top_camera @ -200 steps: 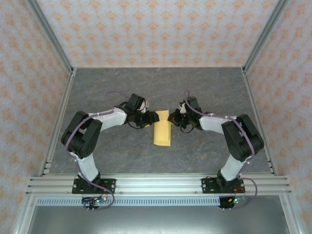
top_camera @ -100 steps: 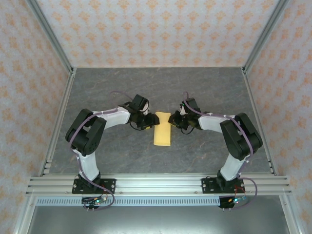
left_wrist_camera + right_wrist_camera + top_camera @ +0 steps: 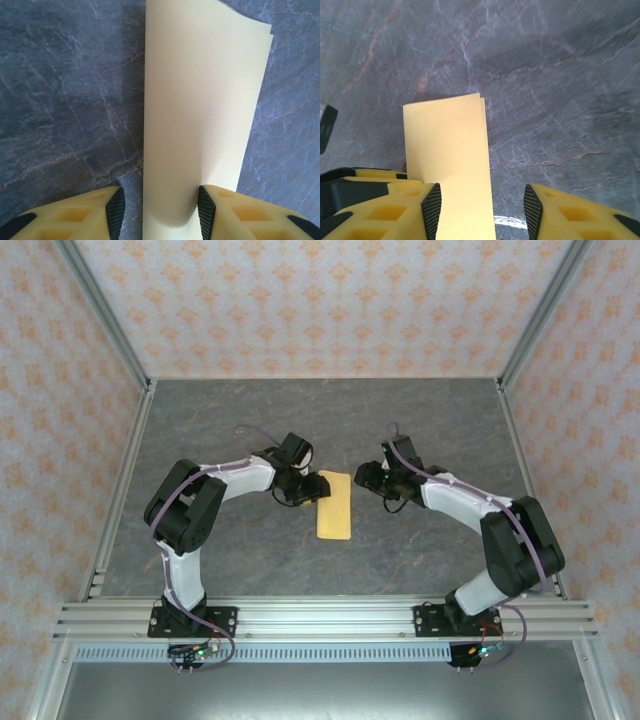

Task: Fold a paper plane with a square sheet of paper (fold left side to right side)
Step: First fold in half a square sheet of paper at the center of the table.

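While the square sheet of paper [image 3: 335, 506] is lying on the grey tabletop [image 3: 230, 420] as a narrow doubled rectangle, the task is being judged as early. The left-to-right fold appears done, while the nose and wing folds are yet to be made, and no paper plane is being formed yet.

Top external view: the sheet is being shown near the middle of the tabletop, between the two arms. Its long axis is running from the near edge towards the far edge, slightly tilted. No pointed end is being presented, so no heading can be assigned. The left claw [image 3: 306, 487] is being kept at the sheet's far left corner. The right claw [image 3: 372, 480] is being kept just beside the far right corner, apart from the sheet.

Left wrist view: the sheet [image 3: 200, 110] is being seen running straight ahead between the fingers. The jaws are being held partly apart, straddling its left edge without clamping. One pad [image 3: 206, 210] is lying over the sheet's face, while the other is standing clear. Two layered edges are showing at the far right corner.

Right wrist view: the right claw [image 3: 482, 210] is being held moderately wide with nothing gripped. The sheet [image 3: 447, 150] is lying flat below it, nearer the finger at the left of that view, with its long axis running ahead.
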You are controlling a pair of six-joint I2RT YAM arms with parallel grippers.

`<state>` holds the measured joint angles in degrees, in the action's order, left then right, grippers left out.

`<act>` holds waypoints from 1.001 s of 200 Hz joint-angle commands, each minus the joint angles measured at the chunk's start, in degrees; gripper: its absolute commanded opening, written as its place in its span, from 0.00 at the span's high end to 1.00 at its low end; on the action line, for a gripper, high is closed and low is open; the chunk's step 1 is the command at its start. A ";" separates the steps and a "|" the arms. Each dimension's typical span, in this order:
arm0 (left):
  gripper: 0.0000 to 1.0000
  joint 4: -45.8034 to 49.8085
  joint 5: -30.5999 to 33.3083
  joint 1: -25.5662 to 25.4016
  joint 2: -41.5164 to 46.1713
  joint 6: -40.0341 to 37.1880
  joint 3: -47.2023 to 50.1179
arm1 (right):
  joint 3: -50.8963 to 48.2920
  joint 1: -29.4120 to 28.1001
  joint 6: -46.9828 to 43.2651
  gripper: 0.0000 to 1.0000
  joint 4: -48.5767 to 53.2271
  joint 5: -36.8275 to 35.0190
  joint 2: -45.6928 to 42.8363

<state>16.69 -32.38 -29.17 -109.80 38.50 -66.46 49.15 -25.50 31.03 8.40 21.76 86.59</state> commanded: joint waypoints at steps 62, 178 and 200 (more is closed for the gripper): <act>0.59 6.13 5.03 -1.53 -3.40 -2.67 -3.02 | 0.78 -0.26 -2.27 0.46 3.75 -5.17 -2.57; 0.58 7.84 6.08 -2.04 -4.27 -4.05 -4.43 | -0.28 -0.26 -0.14 0.40 0.65 -1.63 -2.82; 0.58 7.86 6.18 -2.14 -4.44 -3.96 -4.47 | -0.45 -0.31 -0.03 0.40 0.39 -1.25 -2.68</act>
<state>22.76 -29.02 -30.39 -111.61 35.88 -70.57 49.08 -25.50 30.20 10.26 19.92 84.95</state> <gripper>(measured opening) 0.418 0.596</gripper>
